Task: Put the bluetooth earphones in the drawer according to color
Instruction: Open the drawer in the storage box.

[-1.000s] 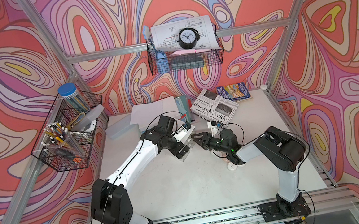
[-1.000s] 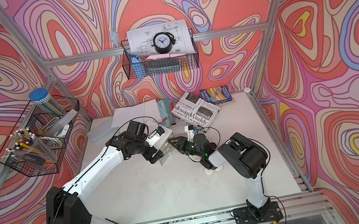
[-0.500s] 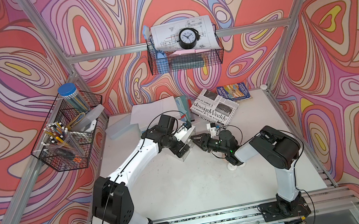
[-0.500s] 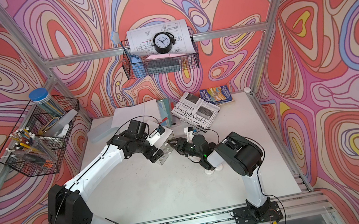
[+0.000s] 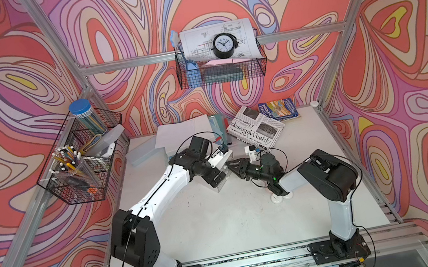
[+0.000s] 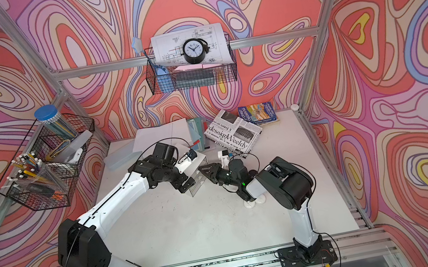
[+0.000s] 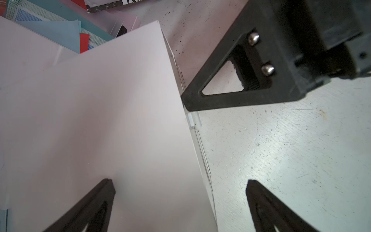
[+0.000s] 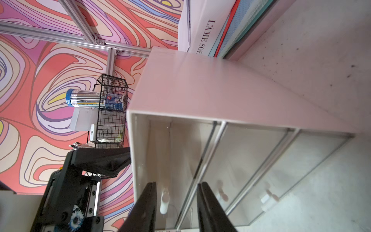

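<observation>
The drawer (image 5: 221,185) is a small white cabinet with three clear fronts, mid-table in both top views (image 6: 197,185). My right gripper (image 8: 176,183) is open at its front. Its jaws stand on either side of the uppermost drawer's white knob (image 8: 164,200) without touching it. My left gripper (image 7: 179,180) is open above the cabinet top (image 7: 100,120). One finger is over the top and the other is past the front edge. Two white bluetooth earphones (image 5: 277,199) lie on the table, partly hidden under my right forearm (image 6: 251,204).
Stacked papers and folders (image 5: 182,130) lie right behind the cabinet. A newspaper (image 5: 255,130) and a book (image 5: 277,109) lie at the back right, a clear box (image 5: 144,152) at the back left. Wire baskets hang on the left wall (image 5: 79,167) and the back wall (image 5: 219,62).
My right gripper has edged left towards the drawer front and its jaws have narrowed around the knob. The left arm has stayed put.
</observation>
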Controlling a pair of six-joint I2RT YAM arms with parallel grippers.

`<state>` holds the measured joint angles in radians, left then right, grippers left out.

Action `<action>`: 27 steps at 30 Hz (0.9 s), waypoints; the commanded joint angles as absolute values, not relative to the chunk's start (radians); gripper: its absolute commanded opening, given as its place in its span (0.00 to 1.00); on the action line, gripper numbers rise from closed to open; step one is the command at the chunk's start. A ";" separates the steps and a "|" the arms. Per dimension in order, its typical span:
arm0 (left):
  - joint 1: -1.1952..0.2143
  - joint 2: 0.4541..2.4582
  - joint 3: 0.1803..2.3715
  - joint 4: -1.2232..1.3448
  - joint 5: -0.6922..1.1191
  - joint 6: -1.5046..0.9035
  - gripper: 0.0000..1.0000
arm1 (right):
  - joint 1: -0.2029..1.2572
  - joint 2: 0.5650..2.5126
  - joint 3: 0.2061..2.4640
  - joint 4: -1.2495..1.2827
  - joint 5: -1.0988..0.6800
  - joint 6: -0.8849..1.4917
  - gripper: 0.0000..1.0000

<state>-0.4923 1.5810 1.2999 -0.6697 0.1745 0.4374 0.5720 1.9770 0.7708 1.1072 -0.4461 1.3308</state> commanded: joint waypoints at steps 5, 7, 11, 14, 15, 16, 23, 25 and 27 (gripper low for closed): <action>-0.494 1.640 1.266 -0.802 0.166 0.404 0.97 | 0.583 2.004 0.801 1.149 -0.463 1.367 0.32; -0.494 1.638 1.264 -0.802 0.163 0.406 0.97 | 0.586 2.005 0.801 1.157 -0.465 1.377 0.31; -0.494 1.641 1.265 -0.805 0.167 0.404 0.97 | 0.588 2.000 0.799 1.149 -0.472 1.384 0.29; -0.495 1.644 1.264 -0.803 0.164 0.405 0.97 | 0.589 1.997 0.799 1.138 -0.480 1.385 0.28; -0.494 1.644 1.264 -0.802 0.161 0.405 0.97 | 0.590 1.996 0.795 1.139 -0.479 1.387 0.28; -0.494 1.646 1.264 -0.803 0.159 0.405 0.97 | 0.589 1.994 0.793 1.140 -0.481 1.389 0.28; -0.495 1.646 1.264 -0.805 0.161 0.404 0.97 | 0.589 1.992 0.791 1.138 -0.495 1.396 0.27; -0.494 1.646 1.264 -0.807 0.161 0.403 0.97 | 0.590 1.990 0.793 1.135 -0.493 1.395 0.26; -0.494 1.646 1.264 -0.807 0.163 0.405 0.97 | 0.590 1.991 0.793 1.137 -0.491 1.400 0.25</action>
